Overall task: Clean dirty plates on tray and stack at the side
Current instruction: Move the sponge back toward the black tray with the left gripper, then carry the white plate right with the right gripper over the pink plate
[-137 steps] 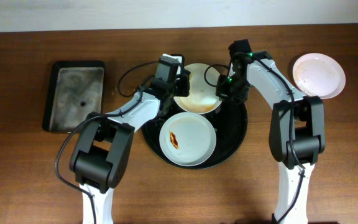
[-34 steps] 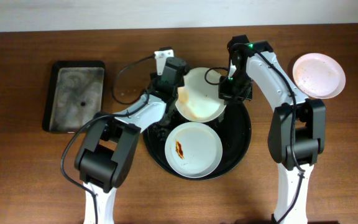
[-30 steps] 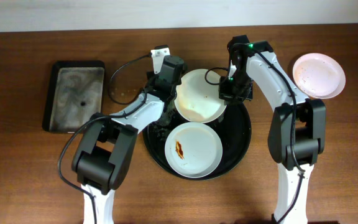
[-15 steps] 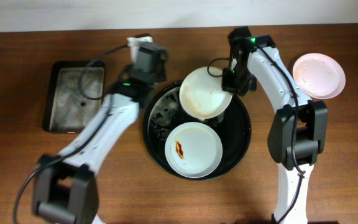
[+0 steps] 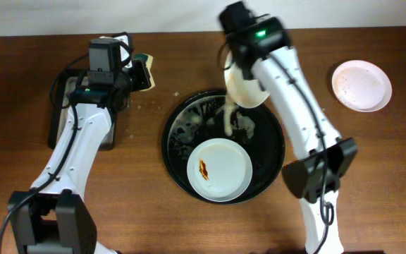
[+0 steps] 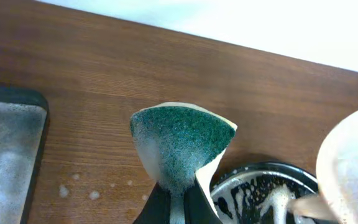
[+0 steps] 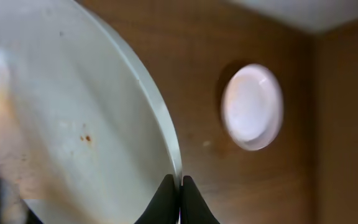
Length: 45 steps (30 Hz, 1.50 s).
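Note:
The large round black tray sits mid-table, streaked with foam. One dirty plate with a red sauce smear lies flat in its front half. My right gripper is shut on the rim of a second plate, held tilted above the tray's back with foam dripping off; the right wrist view shows the jaws pinching that rim, which bears faint brown marks. A third plate lies on the table at far right. My left gripper is shut on a green-and-yellow sponge, left of the tray.
The rectangular black sponge tray lies at far left, partly under my left arm; its soapy corner shows in the left wrist view. Foam specks dot the wood between it and the round tray. The pale wall runs along the table's back edge.
My left arm swung left, away from the plate, carrying the sponge toward the sponge tray. My right arm raised and tipped its plate, and foam now drips into the round tray.

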Motion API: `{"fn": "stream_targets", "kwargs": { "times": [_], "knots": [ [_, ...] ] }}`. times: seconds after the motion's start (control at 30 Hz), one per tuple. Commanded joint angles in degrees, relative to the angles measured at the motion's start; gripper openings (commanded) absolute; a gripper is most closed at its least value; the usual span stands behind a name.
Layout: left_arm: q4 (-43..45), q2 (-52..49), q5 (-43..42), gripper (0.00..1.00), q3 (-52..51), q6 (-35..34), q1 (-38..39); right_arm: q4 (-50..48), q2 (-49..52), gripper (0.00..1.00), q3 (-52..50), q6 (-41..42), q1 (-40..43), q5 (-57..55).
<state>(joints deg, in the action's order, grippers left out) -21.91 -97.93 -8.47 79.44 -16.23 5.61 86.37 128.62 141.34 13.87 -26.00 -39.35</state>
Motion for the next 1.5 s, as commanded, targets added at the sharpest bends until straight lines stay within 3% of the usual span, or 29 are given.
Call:
{"fn": "stream_targets", "kwargs": {
  "times": [0.0,0.23,0.57,0.93,1.17,1.27,1.33,1.47],
  "knots": [
    [0.0,3.5,-1.8,0.00,0.1,3.1,-1.0,0.3,-1.7,0.04,1.1,-1.7,-4.9,-13.6],
    [0.0,5.0,-7.3,0.00,0.1,3.1,-9.1,0.6,-1.6,0.04,0.7,-3.0,-10.7,-22.5],
    [0.2,5.0,-13.2,0.01,0.1,3.3,-16.3,0.2,-1.6,0.04,-5.5,-3.6,-14.3,-25.4],
    [0.3,5.0,-13.2,0.00,0.1,5.7,-17.3,-6.4,-1.6,0.04,-20.8,-3.8,-18.6,-36.4],
    [0.3,5.0,-14.5,0.01,0.1,5.7,-17.9,-8.7,-1.6,0.04,-21.0,-7.3,-19.5,-35.3],
    [0.3,5.0,-14.5,0.01,0.1,5.6,-17.9,-10.4,-1.6,0.04,-21.1,-7.5,-19.7,-40.3],
    [0.1,5.0,-14.5,0.01,0.1,5.7,-17.9,-11.1,-1.6,0.04,-21.1,-9.5,-19.9,-34.6],
    [-0.1,5.0,-14.5,0.00,0.1,6.7,-18.0,-12.2,-1.6,0.04,-21.2,-9.8,-20.1,-39.3]
  ]
}}
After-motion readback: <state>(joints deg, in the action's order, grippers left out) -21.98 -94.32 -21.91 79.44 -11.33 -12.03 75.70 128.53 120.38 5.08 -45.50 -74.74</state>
